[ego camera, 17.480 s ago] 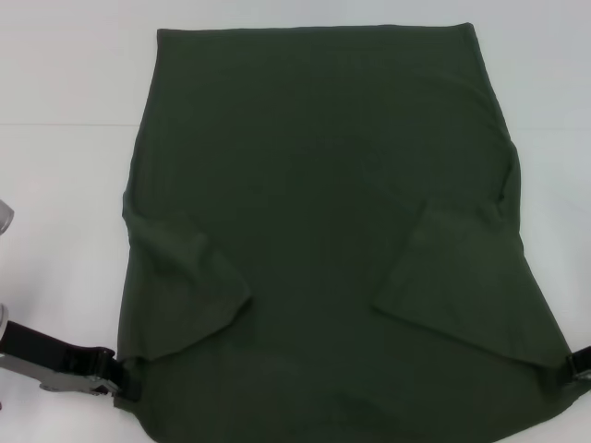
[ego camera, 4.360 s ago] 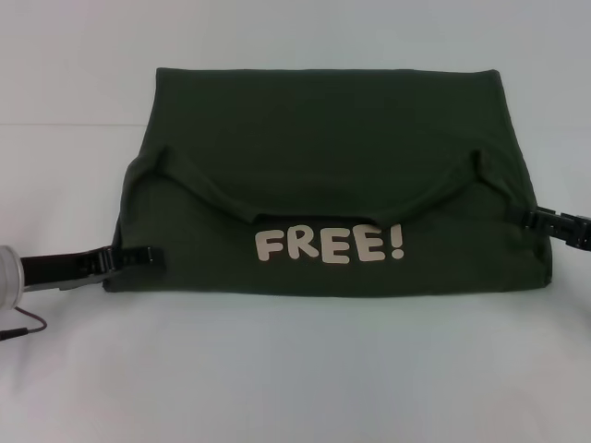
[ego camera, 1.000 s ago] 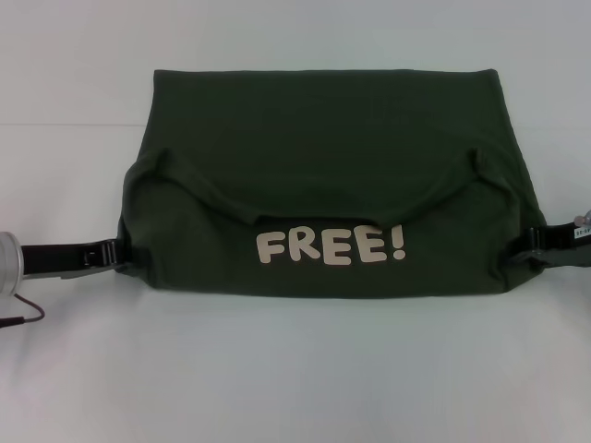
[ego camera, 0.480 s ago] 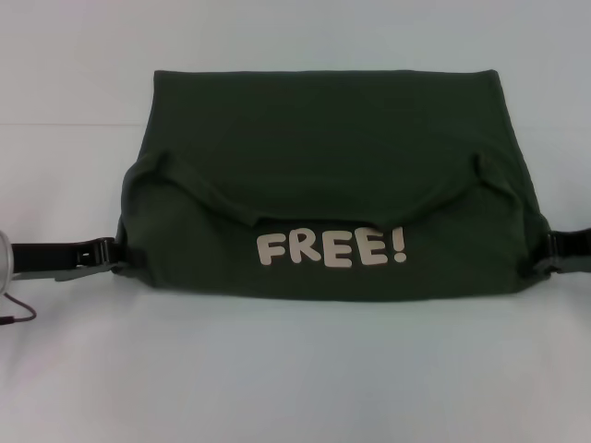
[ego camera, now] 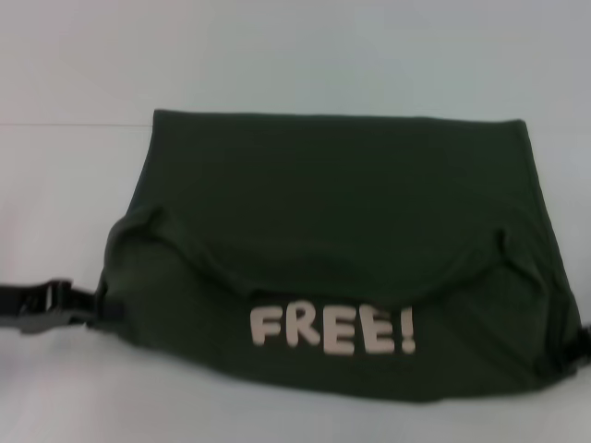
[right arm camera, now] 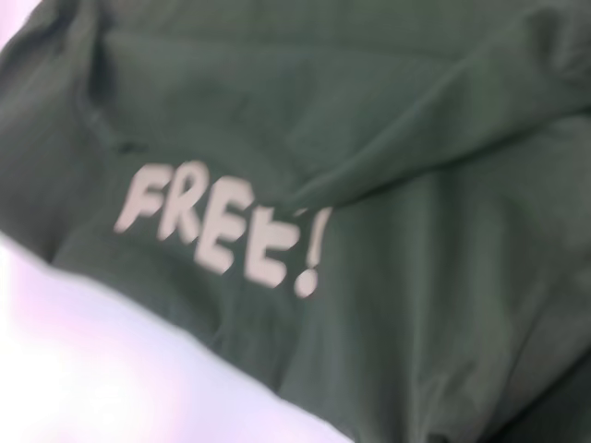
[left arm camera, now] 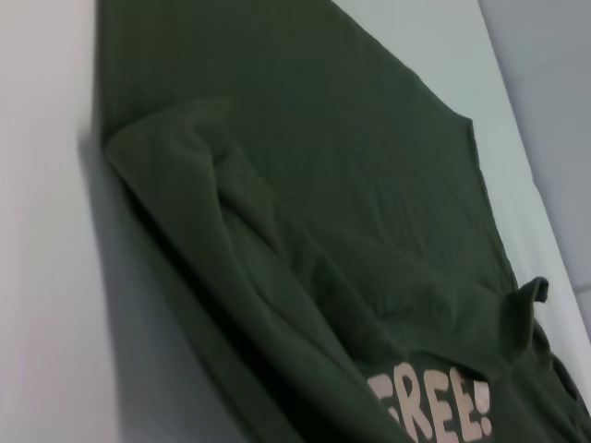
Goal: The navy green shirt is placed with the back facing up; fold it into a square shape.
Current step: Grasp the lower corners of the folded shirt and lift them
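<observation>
Shirt point(ego camera: 332, 240) lies folded on the white table point(ego camera: 277, 55), "FREE!" print point(ego camera: 332, 330) facing up. Left gripper point(ego camera: 97, 305) meets its near-left edge, right gripper point(ego camera: 580, 343) the near-right edge — both edges are gripped. Uneven pulling could skew the fold — or bunch the loose collar layer.

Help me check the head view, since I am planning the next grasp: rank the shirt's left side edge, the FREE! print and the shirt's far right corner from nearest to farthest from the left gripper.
Measured from the left gripper, at the navy green shirt:
1. Left side edge, right beside the gripper.
2. FREE! print, front middle.
3. Far right corner, back right.
</observation>
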`<state>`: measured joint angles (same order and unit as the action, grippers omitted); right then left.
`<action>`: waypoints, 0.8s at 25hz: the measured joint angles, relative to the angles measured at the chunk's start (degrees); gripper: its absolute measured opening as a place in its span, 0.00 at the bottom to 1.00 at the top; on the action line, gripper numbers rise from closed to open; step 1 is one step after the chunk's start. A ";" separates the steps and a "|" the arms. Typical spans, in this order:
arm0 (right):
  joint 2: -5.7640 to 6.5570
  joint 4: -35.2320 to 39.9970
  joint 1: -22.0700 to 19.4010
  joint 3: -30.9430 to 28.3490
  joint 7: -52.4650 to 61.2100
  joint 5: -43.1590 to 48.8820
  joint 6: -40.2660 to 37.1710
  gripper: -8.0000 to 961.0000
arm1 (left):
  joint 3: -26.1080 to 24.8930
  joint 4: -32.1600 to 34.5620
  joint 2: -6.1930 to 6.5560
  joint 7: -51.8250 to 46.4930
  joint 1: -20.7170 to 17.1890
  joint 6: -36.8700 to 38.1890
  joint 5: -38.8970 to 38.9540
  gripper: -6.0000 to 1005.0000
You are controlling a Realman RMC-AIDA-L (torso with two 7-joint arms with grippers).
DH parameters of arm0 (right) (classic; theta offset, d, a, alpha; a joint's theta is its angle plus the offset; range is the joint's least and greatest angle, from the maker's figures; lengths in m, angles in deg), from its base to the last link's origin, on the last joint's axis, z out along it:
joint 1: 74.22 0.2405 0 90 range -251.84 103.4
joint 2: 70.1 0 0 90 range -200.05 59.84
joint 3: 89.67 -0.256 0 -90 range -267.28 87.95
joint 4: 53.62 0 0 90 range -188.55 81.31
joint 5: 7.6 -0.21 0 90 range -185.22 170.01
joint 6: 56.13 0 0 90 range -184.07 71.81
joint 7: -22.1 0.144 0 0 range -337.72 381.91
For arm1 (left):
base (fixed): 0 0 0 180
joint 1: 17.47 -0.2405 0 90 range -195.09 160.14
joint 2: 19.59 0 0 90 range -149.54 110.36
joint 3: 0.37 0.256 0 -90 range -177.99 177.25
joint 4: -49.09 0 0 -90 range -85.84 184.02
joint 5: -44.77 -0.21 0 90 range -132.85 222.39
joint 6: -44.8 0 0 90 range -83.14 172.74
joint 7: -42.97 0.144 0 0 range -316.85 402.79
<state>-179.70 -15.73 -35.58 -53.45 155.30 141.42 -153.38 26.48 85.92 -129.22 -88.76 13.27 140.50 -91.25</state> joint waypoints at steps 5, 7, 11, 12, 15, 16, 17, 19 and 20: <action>-1.10 -0.27 -3.40 0.02 -6.34 -0.13 -7.31 0.06 | -2.70 0.37 0.22 0.76 -2.94 7.93 -4.18 0.04; -1.57 -0.45 -4.39 0.22 -8.82 -0.10 -9.82 0.06 | -2.82 0.24 0.24 1.47 -3.49 10.66 -6.13 0.04; -2.71 -0.72 -6.11 1.07 -11.69 0.74 -12.68 0.06 | -2.53 0.19 -0.12 3.03 -3.83 15.34 -9.81 0.04; -2.98 -0.75 -6.58 1.29 -12.07 1.08 -12.95 0.06 | -2.48 0.18 -0.33 3.49 -4.19 16.30 -10.29 0.04; -3.43 -0.78 -8.03 1.63 -12.77 1.71 -12.96 0.06 | -2.43 0.37 -0.70 4.53 -5.28 18.20 -11.17 0.04; -3.43 -0.78 -8.27 1.45 -12.93 1.71 -12.78 0.06 | -2.42 0.44 -0.79 4.90 -5.53 18.67 -11.75 0.04; -3.42 -0.78 -8.44 1.16 -13.08 1.68 -12.67 0.06 | -2.42 0.44 -0.79 4.90 -5.53 18.67 -11.75 0.04; -3.36 -0.79 -8.58 0.48 -13.31 1.52 -12.54 0.06 | -2.21 0.51 -0.94 6.00 -5.73 19.72 -13.41 0.04; -3.36 -0.80 -8.62 0.11 -13.37 1.48 -12.42 0.06 | -2.16 0.50 -0.96 6.43 -5.69 20.09 -13.67 0.04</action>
<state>-183.05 -16.53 -44.20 -53.35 141.93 142.90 -165.80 24.33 86.42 -130.18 -82.33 7.58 160.59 -104.91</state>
